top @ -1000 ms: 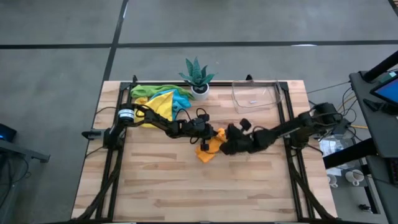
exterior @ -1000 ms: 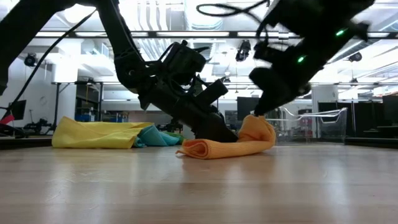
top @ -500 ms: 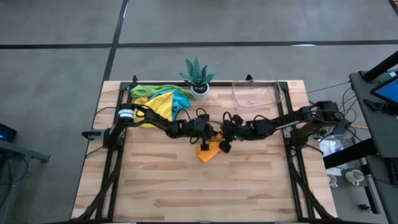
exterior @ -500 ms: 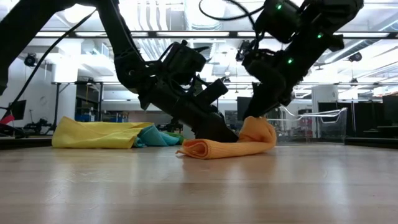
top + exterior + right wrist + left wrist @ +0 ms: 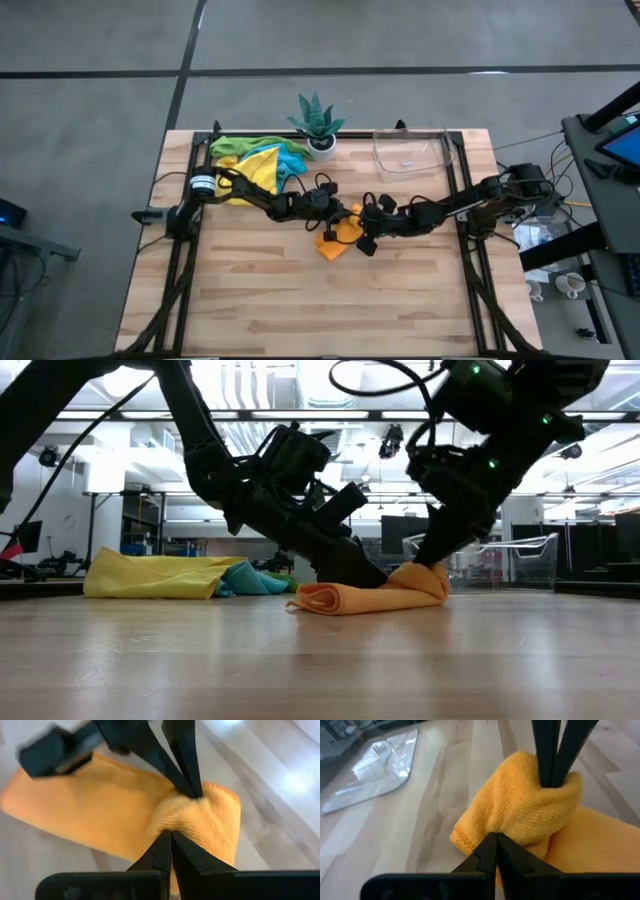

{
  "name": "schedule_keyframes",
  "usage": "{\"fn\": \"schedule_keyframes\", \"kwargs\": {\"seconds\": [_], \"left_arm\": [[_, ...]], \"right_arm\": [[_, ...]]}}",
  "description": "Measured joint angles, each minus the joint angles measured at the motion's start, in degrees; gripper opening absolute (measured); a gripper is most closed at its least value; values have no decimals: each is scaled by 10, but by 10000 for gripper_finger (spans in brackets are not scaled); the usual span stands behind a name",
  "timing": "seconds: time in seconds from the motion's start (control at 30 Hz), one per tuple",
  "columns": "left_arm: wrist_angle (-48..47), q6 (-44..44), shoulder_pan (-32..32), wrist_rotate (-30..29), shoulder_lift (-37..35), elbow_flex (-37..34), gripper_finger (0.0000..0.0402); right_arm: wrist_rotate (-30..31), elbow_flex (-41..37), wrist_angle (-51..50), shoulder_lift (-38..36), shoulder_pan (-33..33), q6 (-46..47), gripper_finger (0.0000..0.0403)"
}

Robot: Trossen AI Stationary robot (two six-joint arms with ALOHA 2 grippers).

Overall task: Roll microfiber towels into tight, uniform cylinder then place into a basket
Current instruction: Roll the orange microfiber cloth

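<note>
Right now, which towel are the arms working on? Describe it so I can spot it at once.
Start at the potted plant on the table's far edge and come toward the table's middle, where both grippers meet. The orange towel lies there, partly rolled, pinched by both. It lies alone; the other towels sit heaped at the far left corner.

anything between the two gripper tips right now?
Only a bunched fold of the orange towel. The left wrist view shows the shut left gripper and the shut right gripper pinching that fold from opposite sides; the right wrist view agrees.
</note>
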Motion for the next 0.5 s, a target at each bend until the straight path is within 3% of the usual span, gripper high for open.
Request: {"fn": "schedule_keyframes", "kwargs": {"seconds": [0.5], "left_arm": [[26,46,-3,-4,-29,0,0]], "right_arm": [[6,-68,77,0,29,44,8]]}}
